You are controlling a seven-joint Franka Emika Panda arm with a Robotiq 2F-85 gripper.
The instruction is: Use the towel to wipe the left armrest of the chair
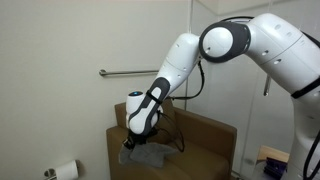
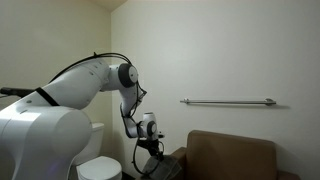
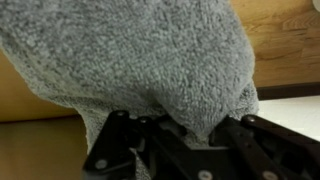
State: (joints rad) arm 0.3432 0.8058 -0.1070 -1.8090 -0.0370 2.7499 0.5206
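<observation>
A grey towel [image 3: 130, 55] fills most of the wrist view and runs down between my black fingers. My gripper [image 3: 180, 128] is shut on the towel. In an exterior view the gripper [image 1: 133, 142] holds the grey towel [image 1: 146, 153] down on the near armrest of the brown chair [image 1: 205, 135]. In both exterior views the arm reaches down to the chair; the gripper [image 2: 152, 145] sits at the chair's [image 2: 232, 155] near side, and the towel [image 2: 163, 165] hangs dark below it.
A metal grab bar [image 1: 128, 72] is fixed to the wall behind the chair; it also shows in an exterior view [image 2: 228, 101]. A toilet paper roll [image 1: 64, 171] hangs low on the wall. A white toilet [image 2: 98, 168] stands beside the chair. The brown chair [image 3: 285, 45] lies under the towel.
</observation>
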